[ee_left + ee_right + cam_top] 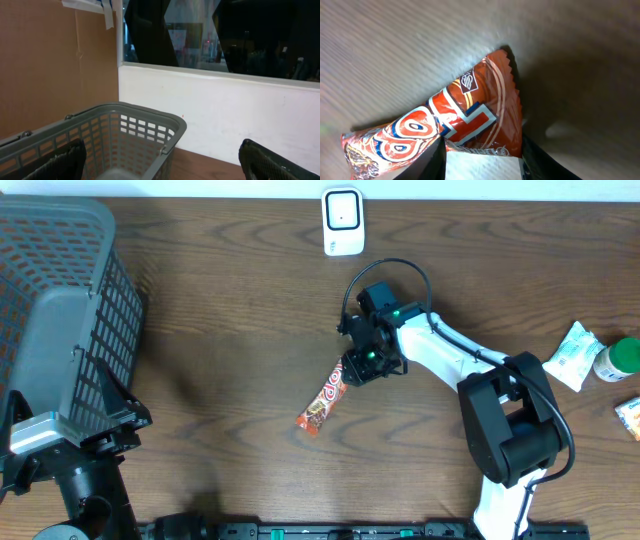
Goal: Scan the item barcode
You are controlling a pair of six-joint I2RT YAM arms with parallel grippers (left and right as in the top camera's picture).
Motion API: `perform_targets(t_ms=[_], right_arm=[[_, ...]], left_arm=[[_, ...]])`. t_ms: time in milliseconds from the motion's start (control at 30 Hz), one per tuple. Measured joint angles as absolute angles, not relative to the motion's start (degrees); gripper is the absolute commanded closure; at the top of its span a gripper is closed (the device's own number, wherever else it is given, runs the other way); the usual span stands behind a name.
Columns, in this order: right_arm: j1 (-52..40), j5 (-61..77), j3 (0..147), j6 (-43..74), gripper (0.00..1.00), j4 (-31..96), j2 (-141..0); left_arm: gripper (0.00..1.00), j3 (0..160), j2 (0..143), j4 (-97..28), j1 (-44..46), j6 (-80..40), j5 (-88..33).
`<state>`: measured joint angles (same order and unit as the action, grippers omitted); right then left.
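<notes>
Two right gripper (482, 167) fingers (427, 167) flank the glossy, serrated-edged candy bar (445, 125), half-closed, hold uncertain; left gripper (161, 167) gapes empty.

Looks like mock shop checkout: basket (112, 300), scanner (342, 220).

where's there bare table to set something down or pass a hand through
Widest bare table lies between the basket and the snack bar. Also free: the back strip from the scanner to the white packet. Crowded: the right edge, packet beside green-capped bottle, and around the right gripper at the bar.
</notes>
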<state>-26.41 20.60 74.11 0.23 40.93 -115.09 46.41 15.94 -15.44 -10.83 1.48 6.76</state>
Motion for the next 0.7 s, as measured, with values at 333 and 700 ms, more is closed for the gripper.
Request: perform_targets(t_ms=[333,700], right_arm=[[-26.4,21.6,74.7,0.1,0.01,39.8,-114.5],[-27.2,18.8,75.4,0.0,0.20,38.1,-115.5]], left_arm=[[0.02,46.4,15.9,-15.7,-10.8,1.5,6.8],[0.02,46.4,15.9,-16.0,-10.8,1.5,6.8]])
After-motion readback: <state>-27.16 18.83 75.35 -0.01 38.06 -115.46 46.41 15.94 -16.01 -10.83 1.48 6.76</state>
